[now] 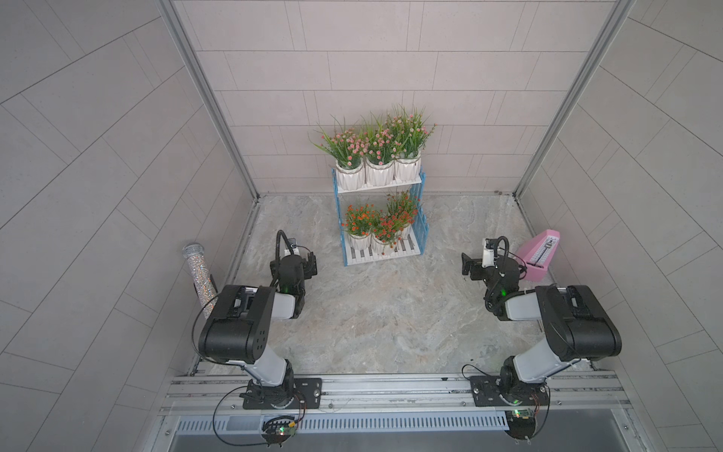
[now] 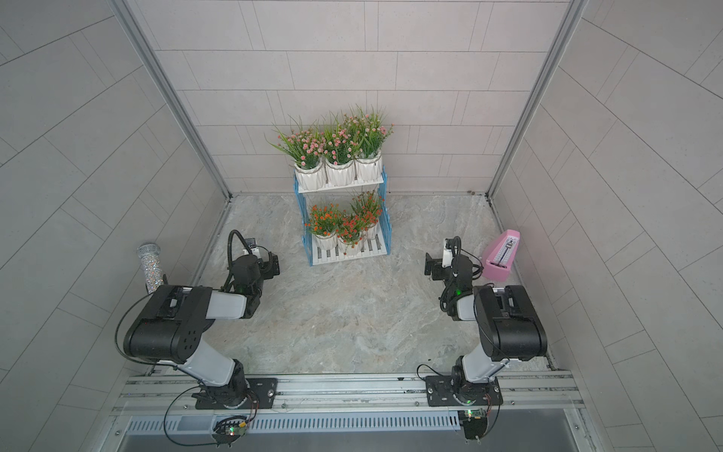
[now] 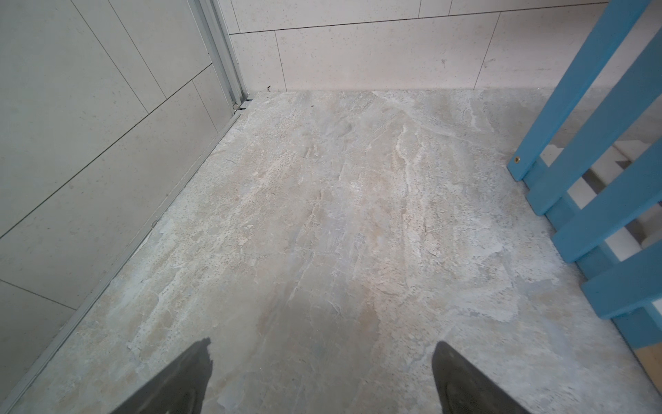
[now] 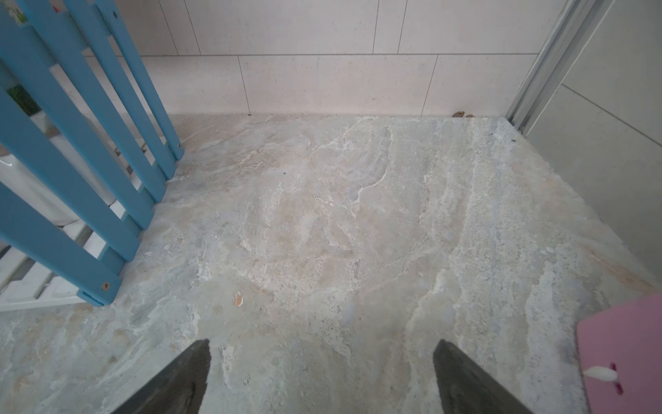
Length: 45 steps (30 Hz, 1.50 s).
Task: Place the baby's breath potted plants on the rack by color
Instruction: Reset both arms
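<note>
Sorting appears complete. The rack point(image 1: 423, 231) stands at the back of the bench point(image 1: 371, 313). Its upper shelf carries the three pink-blossomed plants point(image 1: 377, 146) in a row, pots touching. Its lower shelf carries the three red-orange plants point(image 1: 373, 223), clustered close together. No pot stands on the bench itself. The left hand point(image 3: 322, 346) and the right hand point(image 4: 322, 344) are both spread wide and empty, one on each side of the rack and clear of it. The next move probably calls only for checking that every pot sits upright.
</note>
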Each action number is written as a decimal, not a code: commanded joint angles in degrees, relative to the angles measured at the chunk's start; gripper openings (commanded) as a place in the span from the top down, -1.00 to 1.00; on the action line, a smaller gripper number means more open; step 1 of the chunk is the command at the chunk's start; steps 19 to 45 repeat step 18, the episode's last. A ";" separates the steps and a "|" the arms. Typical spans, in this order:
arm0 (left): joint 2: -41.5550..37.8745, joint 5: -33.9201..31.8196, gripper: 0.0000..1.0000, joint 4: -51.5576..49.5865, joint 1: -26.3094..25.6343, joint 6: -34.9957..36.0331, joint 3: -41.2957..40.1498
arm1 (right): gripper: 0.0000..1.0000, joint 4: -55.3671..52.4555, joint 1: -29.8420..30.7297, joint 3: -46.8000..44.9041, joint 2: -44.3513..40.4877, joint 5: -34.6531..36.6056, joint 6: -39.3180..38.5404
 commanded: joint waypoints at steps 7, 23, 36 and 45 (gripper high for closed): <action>0.56 -0.52 -1.00 1.16 0.29 -0.45 1.14 | -0.99 0.75 0.60 0.50 0.11 1.37 -1.45; 0.63 -0.52 -1.00 1.15 0.23 -0.51 1.14 | -0.99 -0.29 0.57 0.91 0.11 1.32 -1.30; 0.63 -0.52 -1.00 1.15 0.23 -0.51 1.14 | -0.99 -0.29 0.57 0.91 0.11 1.32 -1.30; 0.63 -0.52 -1.00 1.15 0.23 -0.51 1.14 | -0.99 -0.29 0.57 0.91 0.11 1.32 -1.30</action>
